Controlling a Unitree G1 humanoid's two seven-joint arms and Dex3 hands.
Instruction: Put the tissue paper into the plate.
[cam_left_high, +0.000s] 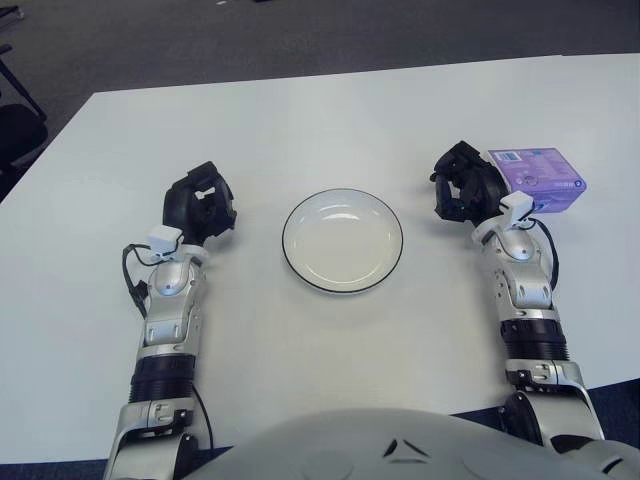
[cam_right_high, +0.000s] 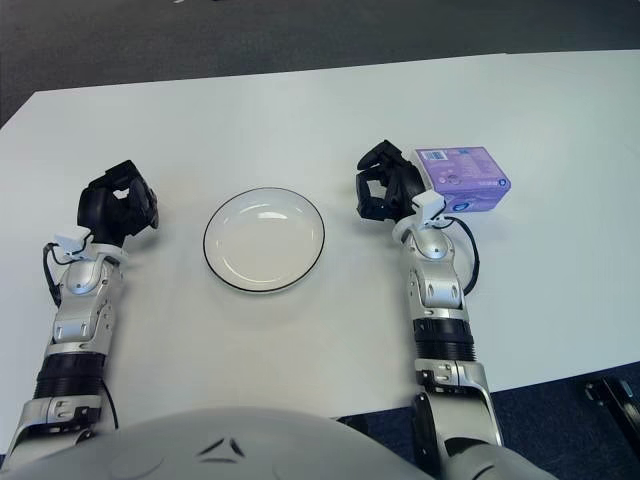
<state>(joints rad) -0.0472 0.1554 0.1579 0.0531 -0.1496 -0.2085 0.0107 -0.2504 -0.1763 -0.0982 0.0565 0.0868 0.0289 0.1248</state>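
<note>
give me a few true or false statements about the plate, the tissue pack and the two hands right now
1. The plate holds the tissue pack. False: the plate has nothing in it; the purple tissue pack lies on the table to the plate's right.
2. The right hand is beside the tissue pack, on its left side. True.
3. The left hand is grasping the plate. False: it shows apart from the plate, to its left, holding nothing.
4. The tissue pack is lifted clear of the table. False: it sits on the table.
5. The plate lies between the two hands. True.
</note>
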